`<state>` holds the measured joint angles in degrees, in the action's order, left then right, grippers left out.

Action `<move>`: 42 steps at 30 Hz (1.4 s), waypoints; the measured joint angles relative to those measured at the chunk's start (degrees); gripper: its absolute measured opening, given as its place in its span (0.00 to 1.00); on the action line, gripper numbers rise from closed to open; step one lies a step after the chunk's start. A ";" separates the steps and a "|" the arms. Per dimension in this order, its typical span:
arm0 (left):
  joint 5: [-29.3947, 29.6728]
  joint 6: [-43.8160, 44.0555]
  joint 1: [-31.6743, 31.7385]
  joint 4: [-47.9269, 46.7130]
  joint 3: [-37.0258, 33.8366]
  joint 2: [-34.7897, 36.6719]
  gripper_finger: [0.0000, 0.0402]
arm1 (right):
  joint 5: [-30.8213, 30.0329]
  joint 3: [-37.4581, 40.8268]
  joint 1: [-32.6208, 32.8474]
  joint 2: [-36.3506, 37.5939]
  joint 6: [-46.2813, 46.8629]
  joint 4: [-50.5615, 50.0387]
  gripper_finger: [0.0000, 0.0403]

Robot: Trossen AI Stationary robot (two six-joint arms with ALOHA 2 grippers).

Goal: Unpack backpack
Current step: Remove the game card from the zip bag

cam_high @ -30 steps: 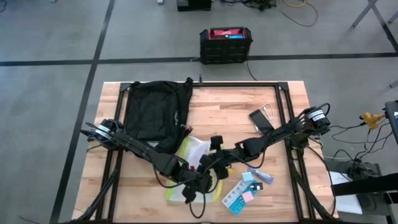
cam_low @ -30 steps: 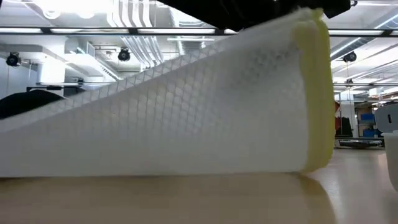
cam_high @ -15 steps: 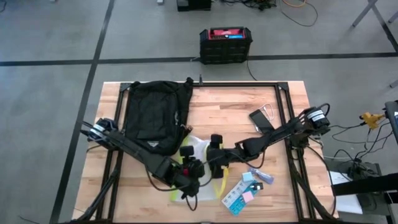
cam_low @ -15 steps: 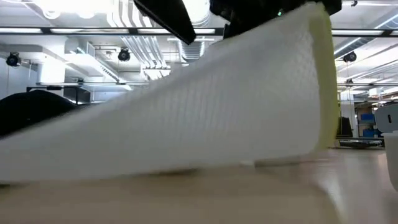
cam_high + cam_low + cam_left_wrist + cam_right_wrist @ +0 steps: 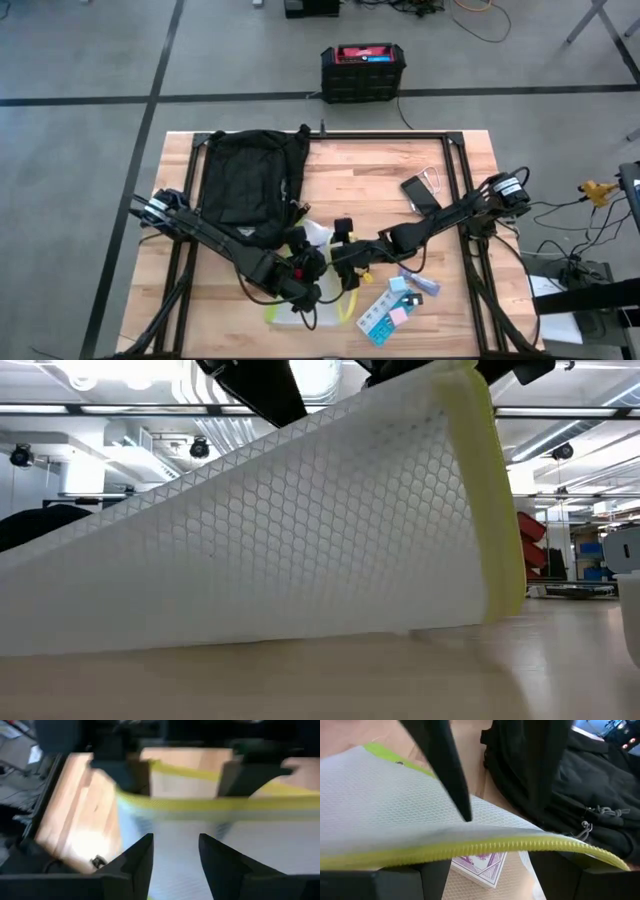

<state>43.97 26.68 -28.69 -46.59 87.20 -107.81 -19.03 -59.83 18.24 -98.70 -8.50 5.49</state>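
high view: I see the backpack (image 5: pixel 247 186) lying flat on the desk (image 5: pixel 400 170), far-left part, long axis running away from the arms. Left end effector (image 5: pixel 303 276) and right end effector (image 5: pixel 345 260) meet near the front middle, over a white mesh pouch with yellow zip edge (image 5: pixel 315 236). Backpack is just beyond and left of both; left arm is nearer. Phone (image 5: pixel 419 194) and card packs (image 5: pixel 386 312) lie on the right side.
low view: pouch (image 5: pixel 300 540) fills the frame, one end tilted up off the desk.
left wrist view: fingers (image 5: pixel 135 860) apart, pouch's yellow edge (image 5: pixel 200 802) beyond them; grasp I cannot tell.
right wrist view: fingers straddle the yellow edge (image 5: pixel 485 845), wide open; backpack (image 5: pixel 590 785) behind.
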 joint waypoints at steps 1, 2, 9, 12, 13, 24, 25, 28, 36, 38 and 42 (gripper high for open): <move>0.62 0.33 0.06 -0.06 -0.46 0.15 0.41 | 0.09 0.00 0.00 -0.02 -0.29 0.03 0.58; 0.92 0.47 0.24 -0.02 -0.69 0.17 0.43 | 0.62 0.00 0.00 -0.02 -0.52 0.19 0.58; 0.48 2.66 2.40 1.49 -5.99 0.17 0.56 | 5.45 0.09 0.42 -0.02 -2.11 2.59 0.67; -0.07 3.19 3.38 3.92 -9.15 0.17 0.59 | 5.51 0.10 0.49 -0.02 -2.08 2.61 0.72; -0.09 2.88 3.63 5.57 -10.16 0.18 0.60 | 5.51 0.10 0.47 -0.02 -2.07 2.52 0.74; -2.69 -3.69 4.24 21.53 -17.33 0.94 0.40 | 5.74 0.09 0.48 0.01 -1.02 0.74 0.83; -2.71 -3.71 4.24 21.41 -17.31 1.02 0.34 | 5.76 0.09 0.50 0.03 -0.47 0.14 0.83; -3.04 -5.26 4.23 21.07 -17.15 2.07 0.11 | 5.78 0.09 0.89 0.39 1.02 -2.63 0.82; -3.17 -6.27 4.09 18.98 -17.62 7.70 0.00 | 5.58 0.00 3.41 2.70 6.26 -12.56 0.81; -3.15 -6.84 3.69 18.06 -17.62 9.54 0.00 | 5.60 0.00 3.77 2.72 7.53 -12.93 0.82; -5.33 -10.03 1.94 17.55 -17.62 13.16 0.00 | 5.21 0.47 3.95 0.82 8.99 -9.07 0.81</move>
<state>38.64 16.65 -26.75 -29.04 69.58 -94.65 -13.82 -59.36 22.19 -97.88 0.49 -3.58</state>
